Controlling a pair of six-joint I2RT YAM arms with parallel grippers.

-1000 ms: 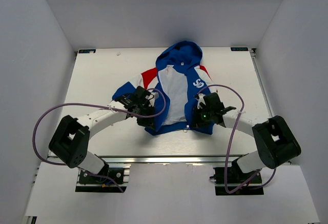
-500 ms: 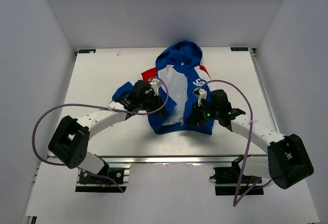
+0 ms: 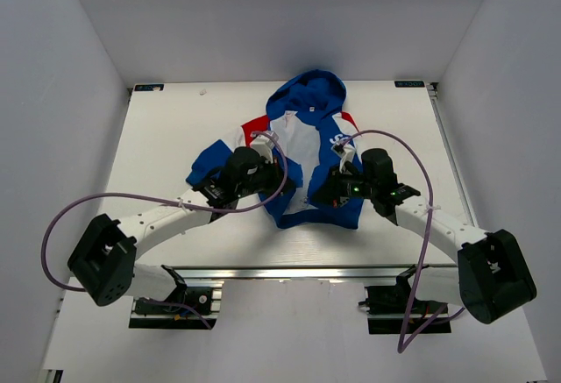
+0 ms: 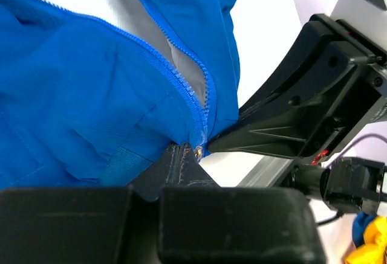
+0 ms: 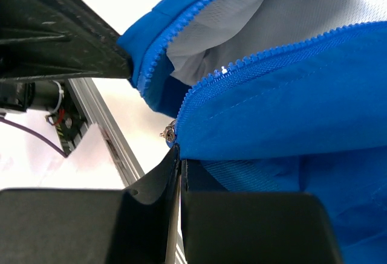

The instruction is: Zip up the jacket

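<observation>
From above: found the jacket in the middle of the table, hood toward the far edge, front unzipped, white lining showing. Spotted the left gripper and right gripper at the hem, on either side of the opening.

Left wrist: saw the jaws closed flat on one hem corner below the zipper teeth, with the right gripper's black finger almost against it. Judged a collision likely on any careless closing move.

Right wrist: likewise pinched shut on the opposite corner, just beside a small metal zipper end. Noted both tooth rows apart; feared a thin grip slipping, or a tilted pin missing its seat.
</observation>
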